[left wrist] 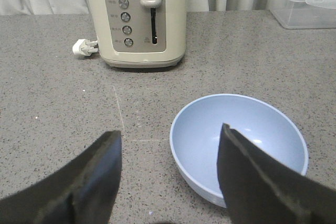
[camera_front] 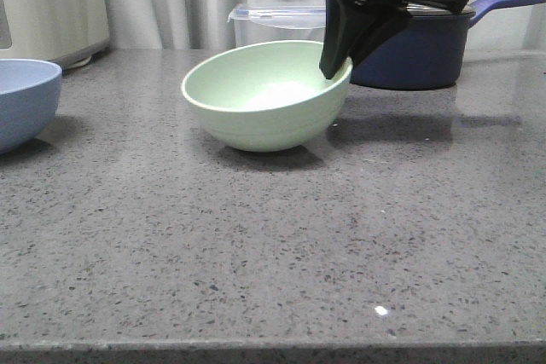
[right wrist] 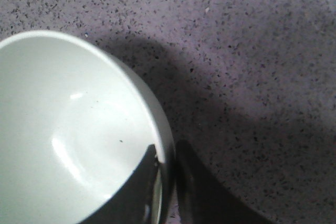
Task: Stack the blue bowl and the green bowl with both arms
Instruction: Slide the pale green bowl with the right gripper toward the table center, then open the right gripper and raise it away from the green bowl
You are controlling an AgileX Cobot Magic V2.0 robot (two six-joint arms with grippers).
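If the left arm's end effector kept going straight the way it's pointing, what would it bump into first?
Probably the blue bowl. The left end effector is open, and one finger already overlaps the bowl's near rim in the left wrist view. Depth is unclear; it might meet the countertop instead.

I'm standing in a home kitchen: a speckled grey stone countertop (camera_front: 256,245), a cream toaster (left wrist: 142,19) sitting at ten o'clock, a navy saucepan (camera_front: 426,49) and plastic food container (camera_front: 273,23) waiting at one o'clock.
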